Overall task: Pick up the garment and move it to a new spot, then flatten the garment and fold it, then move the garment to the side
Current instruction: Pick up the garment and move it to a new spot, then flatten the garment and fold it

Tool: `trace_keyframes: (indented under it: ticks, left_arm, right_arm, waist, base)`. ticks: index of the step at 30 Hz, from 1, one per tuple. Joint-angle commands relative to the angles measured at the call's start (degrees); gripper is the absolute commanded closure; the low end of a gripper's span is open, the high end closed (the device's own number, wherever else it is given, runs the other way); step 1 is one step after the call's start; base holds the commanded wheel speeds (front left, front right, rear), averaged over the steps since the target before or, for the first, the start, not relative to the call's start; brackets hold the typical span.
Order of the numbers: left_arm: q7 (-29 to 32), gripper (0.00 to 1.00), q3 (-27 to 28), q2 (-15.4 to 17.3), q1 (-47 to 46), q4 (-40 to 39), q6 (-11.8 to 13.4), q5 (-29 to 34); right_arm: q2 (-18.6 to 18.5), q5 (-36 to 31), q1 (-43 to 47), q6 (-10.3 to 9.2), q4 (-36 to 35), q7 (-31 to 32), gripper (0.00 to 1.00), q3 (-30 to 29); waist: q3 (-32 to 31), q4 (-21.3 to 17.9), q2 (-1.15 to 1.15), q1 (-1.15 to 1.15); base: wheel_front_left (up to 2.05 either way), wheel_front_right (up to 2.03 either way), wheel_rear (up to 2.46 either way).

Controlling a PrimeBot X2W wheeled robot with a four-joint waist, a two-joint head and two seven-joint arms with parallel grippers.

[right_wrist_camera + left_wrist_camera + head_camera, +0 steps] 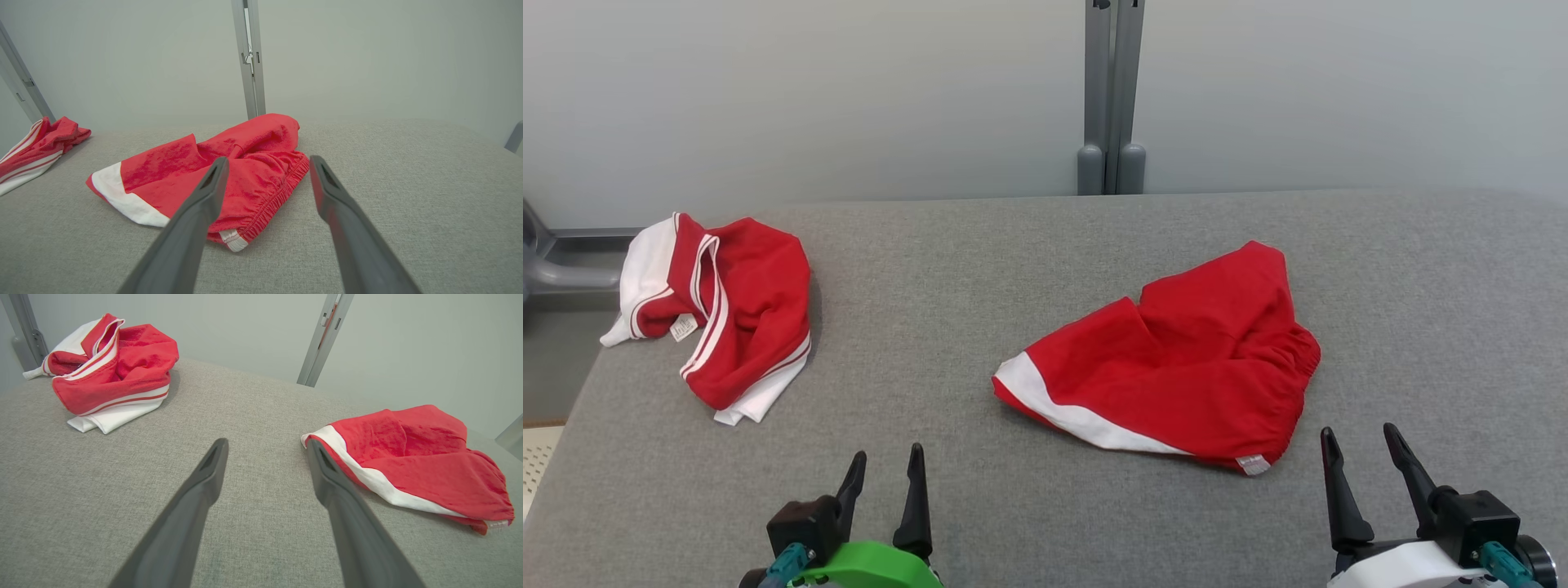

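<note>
Red cloth shorts (1176, 359) with a broad white band along one leg hem lie crumpled a little right of the middle of the grey woven padded surface (1013, 506). They are not flat: one leg is folded over the other, with a deep crease running through the middle. The gathered elastic waistband bunches up on the right side. The white band runs along the left and near edge, and a small white label pokes out at the nearest corner. From my left wrist the shorts (425, 465) sit to the right of my fingers, white band facing me. From my right wrist they (245, 179) lie just beyond my fingers, waistband and label nearest.

My right gripper (1360, 433) waits just near and right of the shorts, apart from them, its two dark fingers spread wide with nothing between them (268, 160). My left gripper (887, 456) sits at the near edge, left of the shorts and well apart, its jaws equally wide and empty (266, 444).

Far to the left, near the surface's corner, a second red garment with white panels and thin stripes (743, 310) lies in a heap (130, 363). Behind the far edge a grey metal post (1111, 98) rises against a pale wall.
</note>
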Motion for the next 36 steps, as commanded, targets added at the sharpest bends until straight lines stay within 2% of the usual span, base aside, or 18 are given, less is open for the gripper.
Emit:
trace_keyframes:
  ticks: [1, 23, 29, 36]
  left_arm:
    - [0.0, 0.0, 0.4, 0.0, 1.0, -0.2, -0.2, 0.6]
    - [0.0, 0.0, -0.9, -0.2, -2.0, 0.7, -0.5, 1.6]
    - [0.0, 0.0, -2.5, -0.2, -7.4, 4.8, -1.5, 2.6]
    - [0.1, 0.0, -5.1, -0.2, -17.1, 14.1, -2.5, 2.7]
  right_arm:
    - [-0.2, 0.2, 0.4, -0.06, 0.1, -0.2, 0.0, 0.2]
    - [-0.2, 0.2, -1.0, -0.06, 0.7, -0.2, 0.0, 0.3]
    - [-0.2, -0.7, -1.8, -0.06, 0.5, -0.2, 0.0, 1.1]
    - [-0.2, -2.5, -4.2, -0.06, 0.2, -0.2, 0.0, 2.6]
  waist:
    - [-0.1, -0.1, 0.0, 0.0]
    - [0.7, -0.8, 0.0, 0.0]
    - [2.1, -2.0, 0.0, 0.0]
    - [5.5, -5.2, 0.0, 0.0]
  base:
    - [0.0, 0.0, 0.0]
    - [0.0, 0.0, 0.0]
    - [0.0, 0.0, 0.0]
    - [0.0, 0.0, 0.0]
